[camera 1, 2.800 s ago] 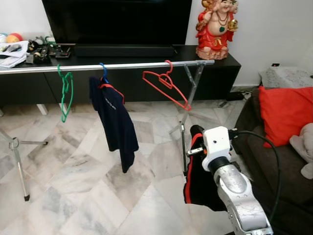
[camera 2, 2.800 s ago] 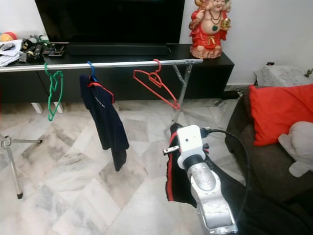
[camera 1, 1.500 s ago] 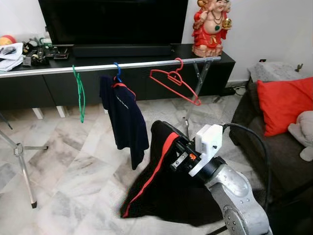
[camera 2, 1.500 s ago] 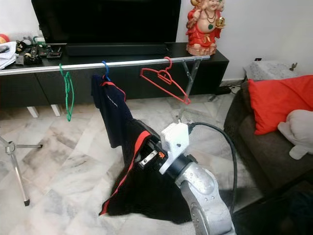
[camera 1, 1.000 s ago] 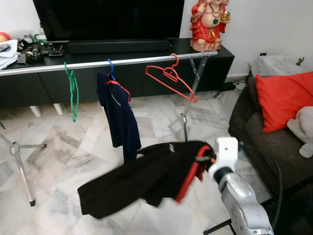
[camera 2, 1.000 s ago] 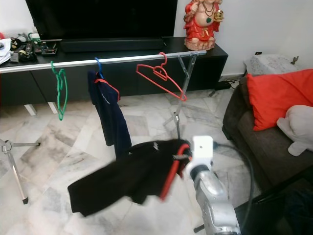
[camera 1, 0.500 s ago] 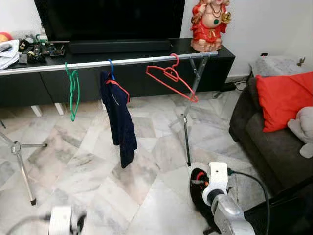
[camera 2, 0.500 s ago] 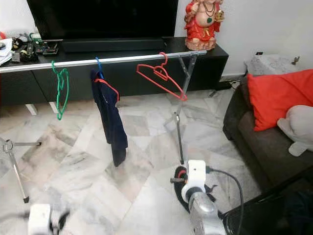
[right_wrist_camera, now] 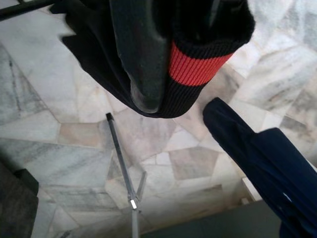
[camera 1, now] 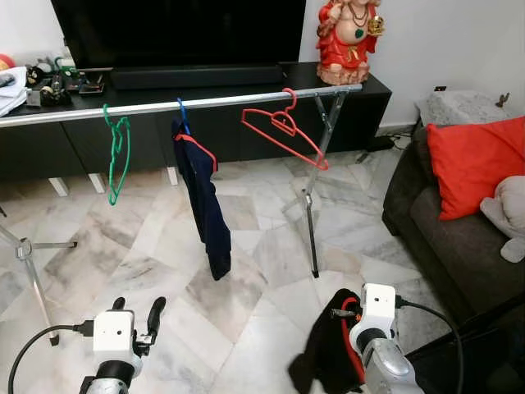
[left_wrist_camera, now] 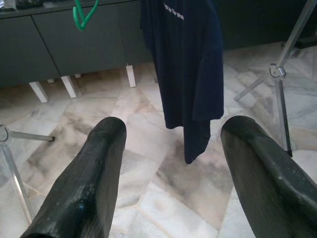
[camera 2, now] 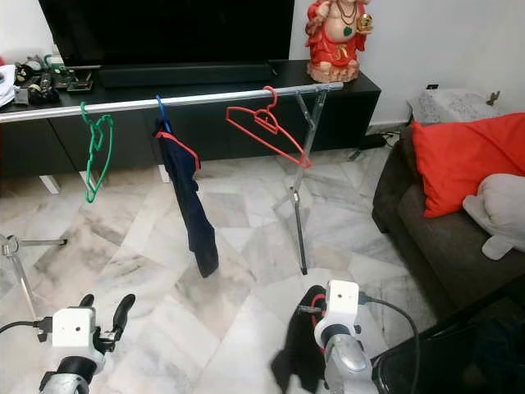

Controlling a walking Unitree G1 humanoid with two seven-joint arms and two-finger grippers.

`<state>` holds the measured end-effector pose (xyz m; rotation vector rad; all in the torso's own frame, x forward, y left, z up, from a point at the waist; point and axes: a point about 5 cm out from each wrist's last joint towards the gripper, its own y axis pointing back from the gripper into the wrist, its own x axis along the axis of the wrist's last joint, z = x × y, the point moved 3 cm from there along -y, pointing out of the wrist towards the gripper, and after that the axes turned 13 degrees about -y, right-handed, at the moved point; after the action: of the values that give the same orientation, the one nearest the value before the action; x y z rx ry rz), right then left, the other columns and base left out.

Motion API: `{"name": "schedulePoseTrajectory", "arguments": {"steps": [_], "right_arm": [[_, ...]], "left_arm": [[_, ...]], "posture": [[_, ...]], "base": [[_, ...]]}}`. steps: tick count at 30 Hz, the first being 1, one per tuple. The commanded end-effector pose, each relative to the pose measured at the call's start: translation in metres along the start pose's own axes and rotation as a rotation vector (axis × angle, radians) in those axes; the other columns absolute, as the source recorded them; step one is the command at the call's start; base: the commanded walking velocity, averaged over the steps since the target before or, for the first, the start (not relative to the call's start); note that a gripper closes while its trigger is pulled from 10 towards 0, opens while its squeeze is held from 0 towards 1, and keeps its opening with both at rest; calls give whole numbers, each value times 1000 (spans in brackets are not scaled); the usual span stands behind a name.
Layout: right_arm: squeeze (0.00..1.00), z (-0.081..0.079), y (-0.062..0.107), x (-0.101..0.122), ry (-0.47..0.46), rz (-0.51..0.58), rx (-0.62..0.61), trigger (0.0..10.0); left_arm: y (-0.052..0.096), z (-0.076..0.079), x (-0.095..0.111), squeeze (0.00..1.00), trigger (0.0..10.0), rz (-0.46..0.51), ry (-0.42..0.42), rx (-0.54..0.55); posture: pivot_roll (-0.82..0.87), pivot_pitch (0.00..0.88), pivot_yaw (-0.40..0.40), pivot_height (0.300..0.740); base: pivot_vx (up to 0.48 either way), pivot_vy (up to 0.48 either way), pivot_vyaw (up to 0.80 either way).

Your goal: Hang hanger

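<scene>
A silver rail (camera 1: pixel 189 103) spans the room before a black TV console. On it hang a green hanger (camera 1: pixel 115 152), a navy shirt (camera 1: pixel 205 197) on a blue hanger, and a bare red hanger (camera 1: pixel 283 131). Low at the right, my right gripper (camera 1: pixel 343 312) is shut on a black garment with red trim (camera 1: pixel 324 361) that droops toward the floor; in the right wrist view a finger (right_wrist_camera: pixel 141 59) presses its red-edged collar (right_wrist_camera: pixel 198 64). Low at the left, my left gripper (camera 1: pixel 137 308) is open and holds nothing; it faces the navy shirt (left_wrist_camera: pixel 185 64).
The rack's right leg (camera 1: pixel 312 213) stands just ahead of the right gripper, its left tripod leg (camera 1: pixel 33 275) at the far left. A dark sofa with a red cushion (camera 1: pixel 480 164) lies to the right. A red statue (camera 1: pixel 351 37) sits on the console. Marble floor lies between.
The left gripper has risen into view with its fingers spread. The black garment, held higher earlier, now hangs low from the right gripper. The camera shifted slightly.
</scene>
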<state>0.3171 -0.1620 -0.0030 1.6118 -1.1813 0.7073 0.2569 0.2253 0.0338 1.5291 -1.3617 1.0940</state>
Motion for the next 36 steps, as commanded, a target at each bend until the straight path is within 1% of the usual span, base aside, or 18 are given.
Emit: {"name": "schedulePoseTrajectory", "arguments": {"steps": [1, 3, 5, 10, 13, 17, 29, 33, 36], "right_arm": [[0, -2, -1, 2, -2, 16, 11, 10000], [0, -4, -1, 0, 12, 15, 16, 10000], [0, -4, -1, 0, 15, 31, 3, 10000], [0, -5, -1, -1, -4, 46, 1, 10000], [0, -3, 1, -3, -2, 46, -1, 10000], [0, -1, 1, -5, 32, 44, -5, 10000], [0, -2, -1, -3, 29, 54, -1, 10000], [0, -5, 0, -5, 23, 55, 3, 10000], [0, -5, 1, -9, 23, 42, 0, 10000]], "left_arm": [[-4, 5, 3, 0, 10000, -8, 4, -14], [-10, 8, 9, 0, 10000, 3, 6, -29], [-16, 9, 16, 0, 10000, 15, 3, -44], [-19, 10, 21, 0, 10000, 22, 3, -52], [-19, 11, 23, 0, 10000, 26, 7, -55], [-17, 14, 23, 0, 10000, 20, 14, -63], [-17, 17, 22, 0, 10000, 8, 21, -72], [-16, 16, 20, 0, 10000, 1, 18, -77], [-16, 19, 20, 0, 10000, 0, 18, -105]], "posture": [[-11, 74, -8, 740], [-14, 60, -3, 740], [-17, 52, 3, 740], [-11, 42, 6, 740], [0, 28, 3, 740], [6, 11, 2, 740], [1, 0, 1, 740], [0, 0, 6, 740], [3, 0, 10, 740]], "base": [[0, 0, 0], [0, 0, 0], [0, 409, 0], [0, 480, 0], [0, 480, 0], [0, 480, 0], [0, 480, 0], [0, 405, 0], [0, 0, 0]]}}
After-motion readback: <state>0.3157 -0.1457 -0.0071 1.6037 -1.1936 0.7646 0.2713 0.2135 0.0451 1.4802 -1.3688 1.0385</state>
